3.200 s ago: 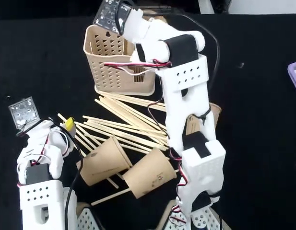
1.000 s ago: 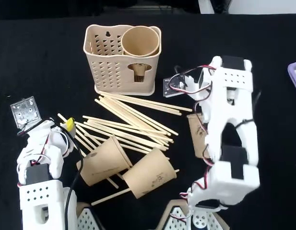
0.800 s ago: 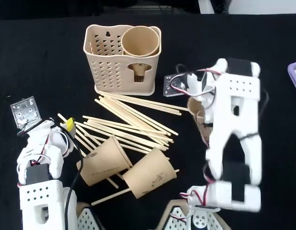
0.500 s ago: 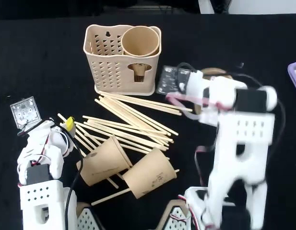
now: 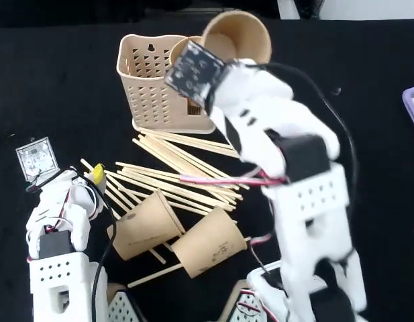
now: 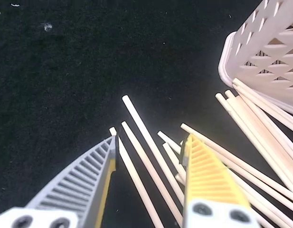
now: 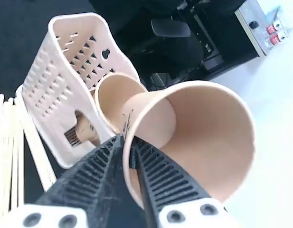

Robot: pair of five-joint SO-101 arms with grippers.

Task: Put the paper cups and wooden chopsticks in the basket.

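- The wall of a paper cup [image 7: 198,142] is pinched near its rim by the right gripper [image 7: 127,142], with one finger inside the cup and one outside; part of the rim is covered by the inner finger.
- Just beyond those fingertips the basket [image 7: 65,28] is seen, with a second cup [image 7: 110,97] standing in it, partly hidden behind the held cup's base.
- The fingers of the left gripper [image 6: 148,142] are spread, and several chopsticks [image 6: 146,152] lie between them on the table [image 6: 65,71]. Whether any is touched cannot be told, and their near ends are cut off.
- Two lying cups [image 5: 143,225] are seen well apart from both pairs of fingers.
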